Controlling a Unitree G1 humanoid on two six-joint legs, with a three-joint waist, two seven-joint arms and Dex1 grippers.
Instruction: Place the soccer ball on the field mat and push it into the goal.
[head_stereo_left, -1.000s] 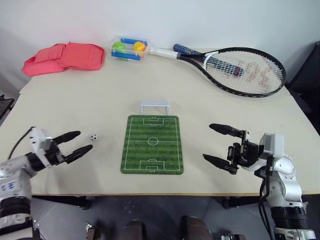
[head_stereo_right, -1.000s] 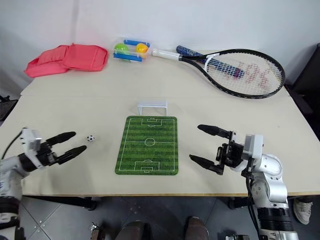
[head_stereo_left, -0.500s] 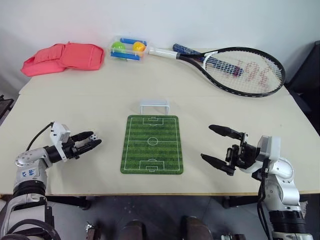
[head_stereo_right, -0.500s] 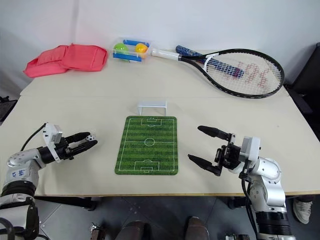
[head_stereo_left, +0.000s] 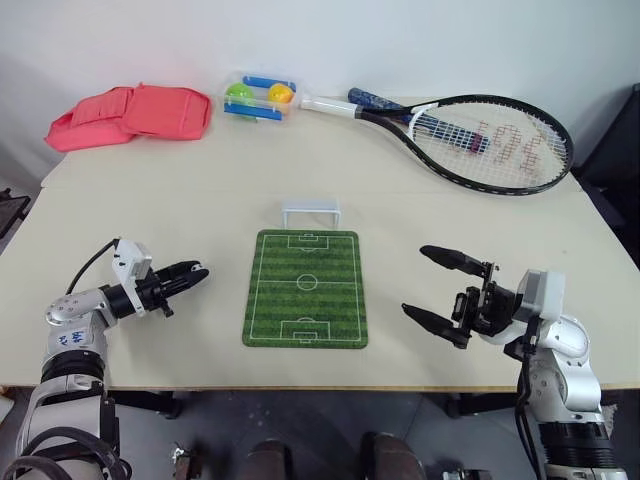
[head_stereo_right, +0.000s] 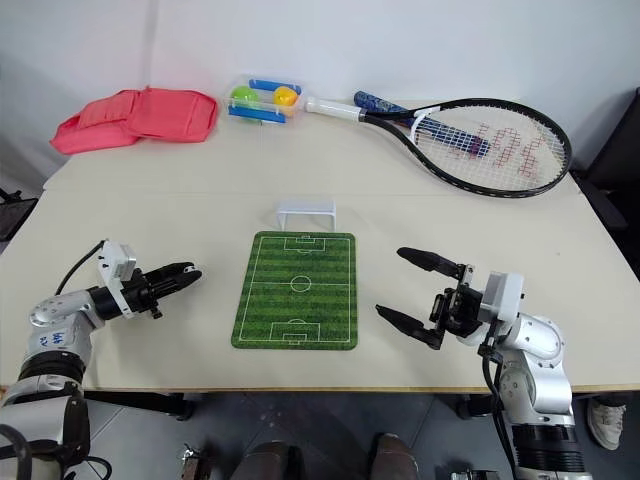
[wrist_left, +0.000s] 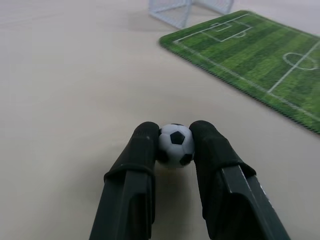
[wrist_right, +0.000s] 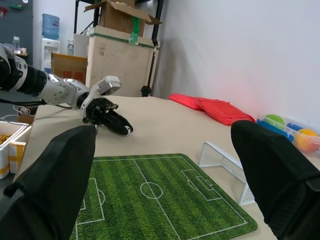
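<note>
On the pale beige desk (head_stereo_left: 180, 200), left fingers (wrist_left: 142, 150) clasp the tiny black-and-white soccer ball (wrist_left: 175, 143) — striped green field mat (head_stereo_left: 305, 288) untouched; right fingers (head_stereo_left: 455, 262) splayed.

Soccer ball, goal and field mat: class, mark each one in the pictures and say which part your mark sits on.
soccer ball (wrist_left: 175, 143), left wrist view, its white front face.
goal (head_stereo_left: 311, 208), left eye view, the middle of the crossbar.
field mat (head_stereo_left: 306, 283), left eye view, the centre circle.
</note>
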